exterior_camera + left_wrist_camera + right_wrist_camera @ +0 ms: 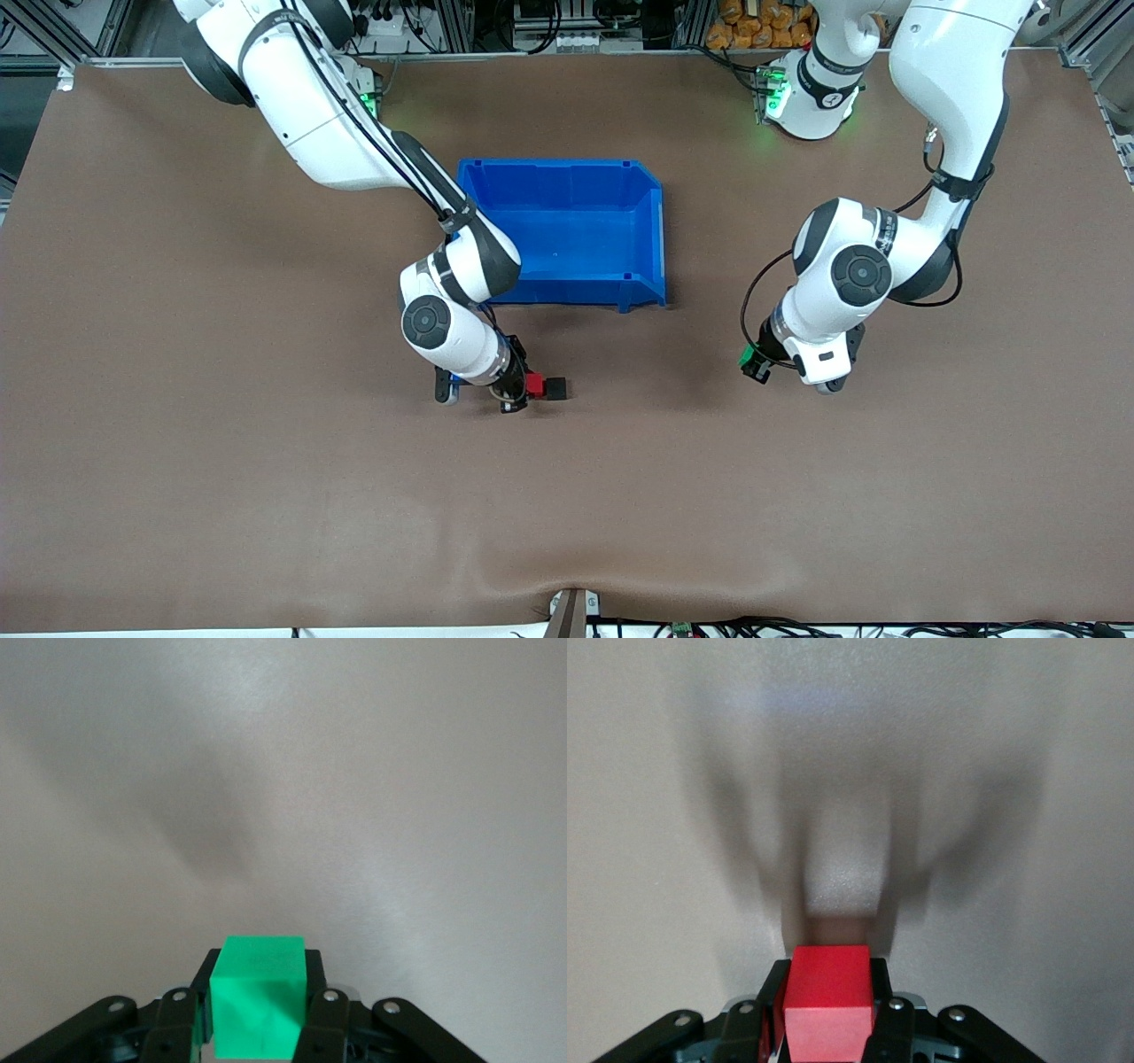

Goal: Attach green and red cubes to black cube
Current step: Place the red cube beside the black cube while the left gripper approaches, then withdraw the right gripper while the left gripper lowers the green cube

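My right gripper (524, 384) is shut on the red cube (535, 383), just nearer the front camera than the blue bin. The black cube (556, 387) shows right beside the red cube, on the side toward the left arm's end; I cannot tell whether they touch. In the right wrist view the red cube (828, 997) sits between the fingers of my right gripper (828, 1019), and the black cube is hidden. My left gripper (754, 363) is shut on the green cube (747, 357) over bare table toward the left arm's end. The left wrist view shows the green cube (261, 1001) in my left gripper (261, 1023).
An empty blue bin (567, 173) stands mid-table, farther from the front camera than the red and black cubes. The brown table surface (266, 496) stretches wide on all sides.
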### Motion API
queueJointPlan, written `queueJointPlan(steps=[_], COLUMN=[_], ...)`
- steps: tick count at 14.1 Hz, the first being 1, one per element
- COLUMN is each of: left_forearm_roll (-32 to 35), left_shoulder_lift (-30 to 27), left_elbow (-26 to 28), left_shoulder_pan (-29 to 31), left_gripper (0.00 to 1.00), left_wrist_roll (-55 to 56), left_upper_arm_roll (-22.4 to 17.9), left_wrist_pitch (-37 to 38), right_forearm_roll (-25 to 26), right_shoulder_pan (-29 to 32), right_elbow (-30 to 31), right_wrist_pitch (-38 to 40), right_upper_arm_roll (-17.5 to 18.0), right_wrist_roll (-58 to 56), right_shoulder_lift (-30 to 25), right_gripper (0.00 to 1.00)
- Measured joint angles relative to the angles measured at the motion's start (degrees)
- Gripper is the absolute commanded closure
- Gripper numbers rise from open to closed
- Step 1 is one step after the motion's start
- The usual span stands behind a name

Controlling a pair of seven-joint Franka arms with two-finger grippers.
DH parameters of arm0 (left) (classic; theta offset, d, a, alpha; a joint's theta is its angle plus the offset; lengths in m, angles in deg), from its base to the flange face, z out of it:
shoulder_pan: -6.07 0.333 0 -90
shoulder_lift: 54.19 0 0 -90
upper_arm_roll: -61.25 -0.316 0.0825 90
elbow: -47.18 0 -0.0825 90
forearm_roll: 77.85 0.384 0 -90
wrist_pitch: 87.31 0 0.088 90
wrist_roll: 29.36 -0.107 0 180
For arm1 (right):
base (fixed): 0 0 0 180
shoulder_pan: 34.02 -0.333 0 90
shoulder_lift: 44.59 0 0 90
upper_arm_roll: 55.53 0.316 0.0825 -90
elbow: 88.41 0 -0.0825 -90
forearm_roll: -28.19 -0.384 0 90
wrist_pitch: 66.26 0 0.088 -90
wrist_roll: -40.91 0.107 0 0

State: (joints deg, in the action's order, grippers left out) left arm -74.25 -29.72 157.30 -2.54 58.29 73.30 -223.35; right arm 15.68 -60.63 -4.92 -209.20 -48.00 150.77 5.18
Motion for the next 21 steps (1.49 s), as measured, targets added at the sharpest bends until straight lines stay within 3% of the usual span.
queueJointPlan(steps=[1, 2, 3, 4, 8, 10, 12, 16, 21], left_forearm_roll=[0.0, 0.0, 0.0, 0.0, 0.0, 0.0, 0.0, -0.1, -0.1], left_shoulder_lift=[0.1, 0.4, 1.1, 2.3, 9.6, 11.7, 12.8, 16.4, 23.0], left_elbow=[-0.8, -2.0, -3.5, -5.4, -13.5, -15.2, -15.6, -19.3, -28.4], left_shoulder_pan=[-0.3, -0.7, -1.2, -1.9, -7.1, -10.4, -12.5, -15.6, -17.8], left_gripper=[1.0, 1.0, 1.0, 1.0, 1.0, 1.0, 1.0, 1.0, 1.0], left_wrist_roll=[4.3, 8.6, 13.0, 17.1, 31.0, 34.5, 37.0, 43.5, 46.4], left_upper_arm_roll=[0.0, 0.0, 0.0, 0.0, 0.2, 0.2, 0.2, 0.2, 0.1], left_wrist_pitch=[0.7, 1.9, 2.9, 3.8, 4.6, 4.6, 4.8, 4.9, 4.9], right_forearm_roll=[-0.2, -0.3, -0.4, -0.5, 0.2, 0.3, 0.3, 0.4, 2.7], right_shoulder_pan=[-0.1, -0.2, -0.3, -0.3, -0.1, 1.1, 4.1, 12.5, 23.1], right_elbow=[0.0, 0.0, -0.1, -0.1, -0.9, -2.9, -6.4, -16.0, -21.0], right_wrist_pitch=[-0.7, -1.1, -1.3, -1.4, -1.1, 6.2, 18.8, 42.5, 51.1], right_upper_arm_roll=[0.0, 0.0, 0.0, 0.0, -0.6, -1.2, -1.5, -1.6, -1.5], right_wrist_roll=[0.4, 1.2, 1.8, 2.0, 1.4, -1.9, -7.8, -27.9, -58.1], right_shoulder_lift=[0.1, 0.2, 0.3, 0.4, 0.8, 0.1, -1.8, -6.6, -13.0], right_gripper=[0.97, 0.64, 0.08, 0.0, 0.0, 0.0, 0.0, 0.0, 0.0])
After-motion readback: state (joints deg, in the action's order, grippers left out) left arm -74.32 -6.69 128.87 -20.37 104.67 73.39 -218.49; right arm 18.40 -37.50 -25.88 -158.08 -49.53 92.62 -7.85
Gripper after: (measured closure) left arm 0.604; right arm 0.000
